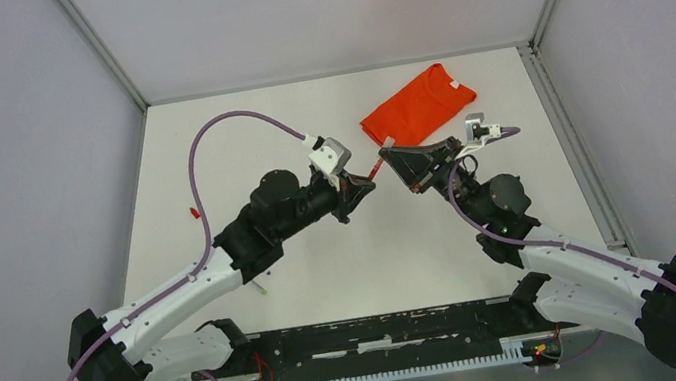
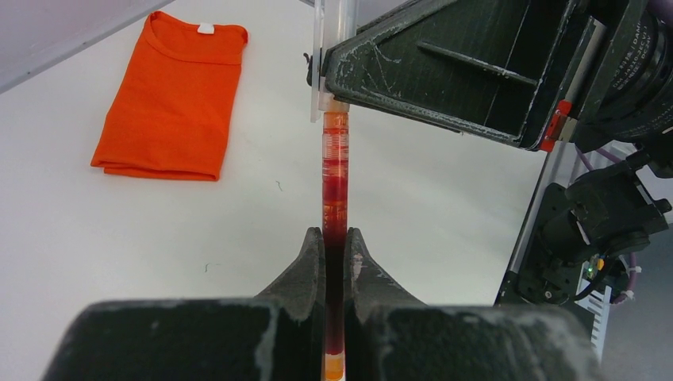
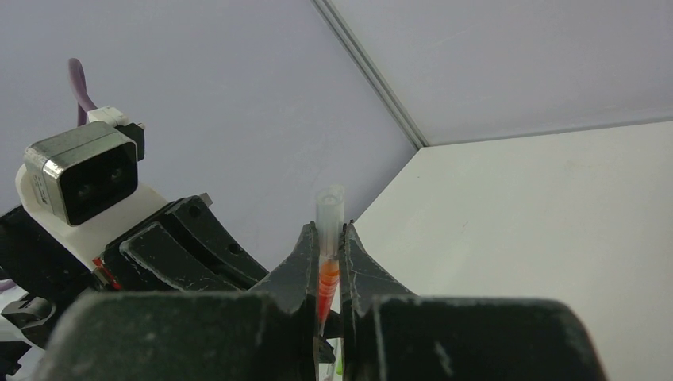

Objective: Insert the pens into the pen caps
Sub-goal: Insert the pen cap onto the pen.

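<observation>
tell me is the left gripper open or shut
Shut: the left gripper clamps the red pen, with no gap on either side of its barrel.

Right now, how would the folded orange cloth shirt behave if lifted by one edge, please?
Lying flat in soft folds, the folded orange cloth shirt would probably droop and unfold. It looks thin, so likely light.
</observation>
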Controlling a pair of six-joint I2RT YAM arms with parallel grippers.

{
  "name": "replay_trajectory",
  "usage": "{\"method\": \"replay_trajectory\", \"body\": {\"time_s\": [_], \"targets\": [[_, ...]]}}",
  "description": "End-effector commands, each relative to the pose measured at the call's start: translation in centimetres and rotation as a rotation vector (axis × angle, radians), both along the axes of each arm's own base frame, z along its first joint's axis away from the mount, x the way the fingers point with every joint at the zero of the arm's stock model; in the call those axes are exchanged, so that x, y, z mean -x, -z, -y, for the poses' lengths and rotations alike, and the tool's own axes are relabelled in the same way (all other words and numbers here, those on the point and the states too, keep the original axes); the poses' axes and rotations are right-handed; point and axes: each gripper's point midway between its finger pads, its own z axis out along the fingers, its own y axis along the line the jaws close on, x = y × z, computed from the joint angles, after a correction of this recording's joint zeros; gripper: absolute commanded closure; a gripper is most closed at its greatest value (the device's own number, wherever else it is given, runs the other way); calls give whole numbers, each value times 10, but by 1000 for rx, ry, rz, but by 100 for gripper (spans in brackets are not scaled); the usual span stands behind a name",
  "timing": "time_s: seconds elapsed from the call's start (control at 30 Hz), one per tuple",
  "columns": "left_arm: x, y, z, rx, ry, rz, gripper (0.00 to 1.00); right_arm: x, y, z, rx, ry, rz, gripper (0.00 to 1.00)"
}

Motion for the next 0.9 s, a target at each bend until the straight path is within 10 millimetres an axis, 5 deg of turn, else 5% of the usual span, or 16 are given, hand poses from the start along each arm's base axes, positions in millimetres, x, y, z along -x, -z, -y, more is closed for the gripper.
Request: {"method": "replay_trajectory", "body": {"time_s": [0.0,0.53,0.87], "targets": [[-11,-59,-7,156,-62,138,98,15,16,-10,15,-71,-37,100],[-11,-61,-8,159,-65,144,98,38,52,-34,79,-133,-83,100],[-10,-60,-8,155,-60,146,98,29,34,-29,135,-60,-25,100]]}}
